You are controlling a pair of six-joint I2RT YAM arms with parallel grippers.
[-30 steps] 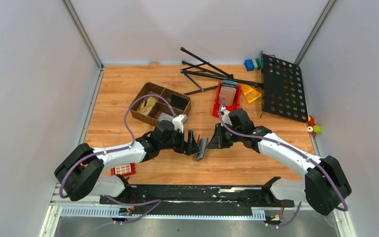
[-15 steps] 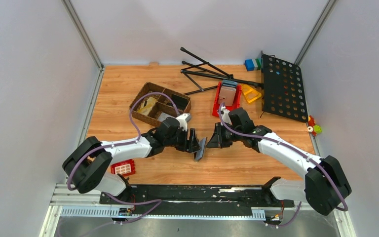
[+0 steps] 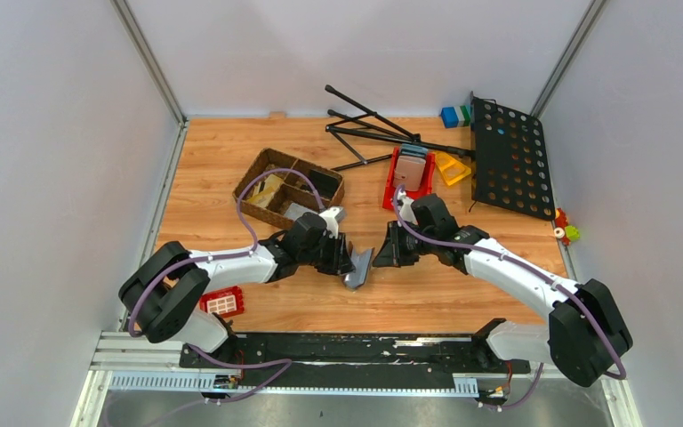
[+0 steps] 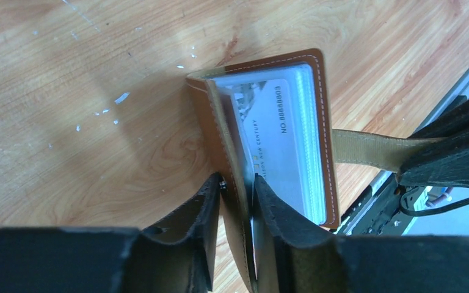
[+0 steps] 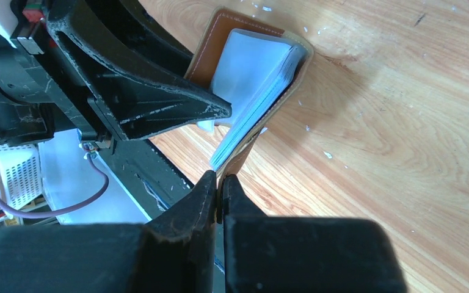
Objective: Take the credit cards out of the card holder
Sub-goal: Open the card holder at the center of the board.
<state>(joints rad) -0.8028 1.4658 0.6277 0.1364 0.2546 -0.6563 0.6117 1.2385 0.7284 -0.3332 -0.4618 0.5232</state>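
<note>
Two grippers share the card holder between them. The left gripper is clenched on one brown cover leaf, along with what looks like a clear sleeve, and the right gripper is pinched tight on the tan tab strap. The wallet is splayed open just ahead of both sets of fingertips, low over the bench; whether its far edge touches the wood I cannot tell. The credit cards sit inside the stack of plastic sleeves, just beyond the left gripper's tips and on the strap side. They look light, thin and stiff, with slick faces, while the leather-look cover and sleeves seem soft and likely to flop or drag along with any pull. The best hold is probably a card's exposed short edge at a sleeve mouth, pinched flat, with the other gripper anchoring the cover.
</note>
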